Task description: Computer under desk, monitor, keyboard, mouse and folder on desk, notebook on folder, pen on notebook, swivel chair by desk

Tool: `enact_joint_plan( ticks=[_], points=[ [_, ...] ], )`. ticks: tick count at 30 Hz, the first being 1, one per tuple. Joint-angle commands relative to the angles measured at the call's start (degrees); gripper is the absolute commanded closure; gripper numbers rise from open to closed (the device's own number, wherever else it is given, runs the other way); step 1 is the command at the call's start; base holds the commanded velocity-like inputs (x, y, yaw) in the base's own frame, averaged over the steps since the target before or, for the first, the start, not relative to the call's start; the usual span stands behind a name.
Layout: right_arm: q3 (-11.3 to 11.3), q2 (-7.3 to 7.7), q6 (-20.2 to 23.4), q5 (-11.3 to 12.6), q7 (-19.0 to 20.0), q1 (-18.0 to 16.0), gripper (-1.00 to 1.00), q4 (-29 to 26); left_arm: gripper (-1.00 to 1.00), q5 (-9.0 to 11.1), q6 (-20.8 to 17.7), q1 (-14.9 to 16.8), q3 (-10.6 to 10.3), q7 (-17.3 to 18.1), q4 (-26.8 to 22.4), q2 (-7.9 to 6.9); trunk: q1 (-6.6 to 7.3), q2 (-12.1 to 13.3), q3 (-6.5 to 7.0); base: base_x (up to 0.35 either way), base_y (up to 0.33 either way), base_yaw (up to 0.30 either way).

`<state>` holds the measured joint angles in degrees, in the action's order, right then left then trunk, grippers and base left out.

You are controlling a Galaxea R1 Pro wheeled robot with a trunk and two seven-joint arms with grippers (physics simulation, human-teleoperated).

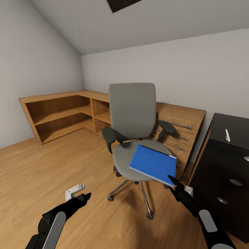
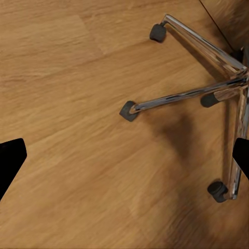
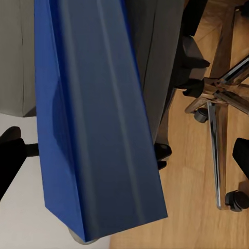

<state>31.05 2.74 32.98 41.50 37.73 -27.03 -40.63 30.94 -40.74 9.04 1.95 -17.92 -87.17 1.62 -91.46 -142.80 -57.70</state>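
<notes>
Starting at the left of the head view, low wooden shelves [image 1: 62, 116] run along the far walls and turn the corner. Nearer, the left gripper [image 1: 83, 197] hangs above the wooden floor [image 1: 41, 166]; in the left wrist view its dark fingers [image 2: 10, 161] sit wide apart with nothing between them, over bare floor and the chair's chrome legs [image 2: 192, 93]. In the middle stands the swivel chair [image 1: 133, 110], grey, facing the robot. The blue folder [image 1: 154, 164] lies on the right front part of its seat, one corner jutting past the edge. The right gripper [image 1: 174, 181] reaches up to the folder's near right corner; in the right wrist view its fingers [image 3: 10, 150] are spread open on either side of the folder [image 3: 98, 119], not clamped on it. Behind the chair is a wooden drawer unit [image 1: 183, 128]. At the far right stands the black desk [image 1: 224, 162] with round silver knobs, a whitish pen [image 1: 227, 135] lying on top.
</notes>
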Motion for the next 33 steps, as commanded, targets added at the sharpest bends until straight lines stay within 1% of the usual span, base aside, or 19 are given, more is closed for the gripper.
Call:
enact_joint_plan(
  ticks=[1, 15, 17, 20, 24, 28, 33],
  points=[
    [0.15, -0.01, 0.45, 0.25, 0.06, -0.04, -1.00, 0.02, -1.00, 0.61, -0.22, 0.04, 0.07, -0.45, -0.05, 0.04, 0.01, -0.02, -0.05, 0.000, 0.000, 0.000],
    [0.01, -0.09, 0.59, 0.25, -1.40, -0.04, -1.00, -0.06, -1.00, 0.54, -0.22, 0.03, 0.05, -0.45, -0.02, -0.01, 0.01, -0.02, -0.05, 0.000, 0.000, 0.000],
    [-0.43, -0.10, 0.60, 0.25, -1.42, -0.04, -1.00, -0.06, -1.00, 0.56, -0.27, 0.04, 0.02, -0.45, -0.02, -0.03, 0.01, -0.02, -0.05, 0.000, 0.000, 0.000],
    [-0.92, -0.08, 0.56, 0.26, -1.43, -0.04, -1.00, -0.07, -1.00, 0.59, -0.30, 0.02, -0.01, -0.45, -0.02, -0.03, 0.67, 1.18, 0.48, 0.000, 0.000, 0.000],
    [-1.13, -0.03, 0.52, 0.26, -1.43, -0.04, -1.00, -0.09, -1.00, 0.61, -0.30, 0.02, 0.01, -0.45, -0.02, -0.04, 0.67, 1.18, 0.48, 0.000, 0.000, 0.000],
    [-1.16, -0.02, 0.51, 0.27, -1.43, -0.04, -1.00, -0.14, -1.00, 0.58, -0.29, 0.02, -0.01, -0.45, -0.02, 0.01, 1.55, 2.78, 1.20, 0.000, 0.000, 0.000],
    [-1.17, -0.01, 0.51, 0.30, -1.43, -0.04, -1.00, -0.15, -1.00, 0.59, -0.31, 0.03, -0.01, -0.45, -0.02, -0.03, 1.55, 2.78, 1.20, 0.000, 0.000, 0.000]
  ],
)
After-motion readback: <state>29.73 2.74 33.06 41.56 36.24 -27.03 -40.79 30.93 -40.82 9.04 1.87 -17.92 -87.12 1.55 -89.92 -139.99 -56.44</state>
